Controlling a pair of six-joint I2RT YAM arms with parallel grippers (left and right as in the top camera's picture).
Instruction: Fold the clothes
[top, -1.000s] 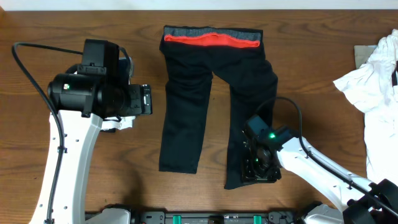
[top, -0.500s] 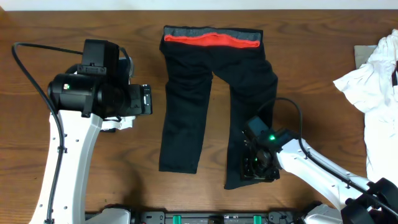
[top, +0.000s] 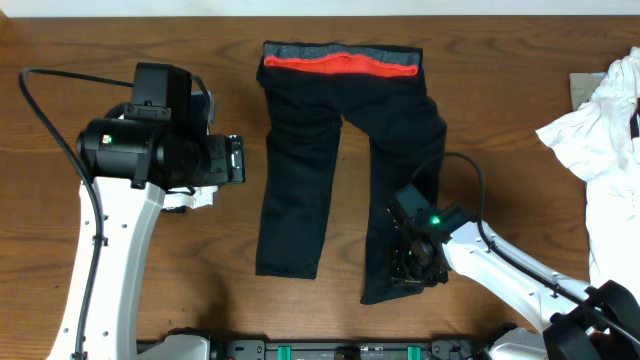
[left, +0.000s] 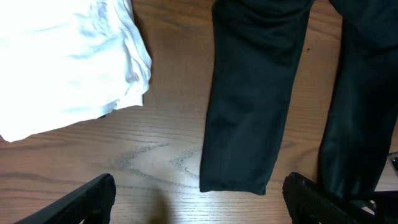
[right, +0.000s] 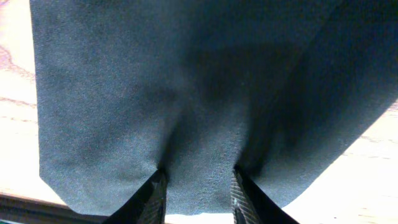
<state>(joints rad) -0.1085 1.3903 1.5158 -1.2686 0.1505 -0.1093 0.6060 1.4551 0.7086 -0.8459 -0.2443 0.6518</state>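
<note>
Black trousers (top: 340, 150) lie flat in the middle of the table, with the grey-and-red waistband (top: 340, 62) at the far end. My right gripper (top: 408, 268) presses down on the hem of the right leg (right: 186, 74). Its fingers (right: 157, 190) stand a little apart, and the cloth puckers between them (right: 199, 177). My left gripper (top: 238, 160) hovers left of the trousers, wide open and holding nothing. In the left wrist view (left: 200, 186) it looks down on the left leg's hem (left: 236, 180) and a white garment (left: 62, 62).
A pile of white clothes (top: 600, 140) lies at the table's right edge, with a grey piece (top: 585, 90) beside it. Part of the white garment (top: 190, 200) shows under the left arm. The right arm's cable (top: 470, 175) loops over the right trouser leg.
The right gripper's jaws have narrowed on the hem of the right trouser leg, gathering the cloth. The left arm has not moved.
</note>
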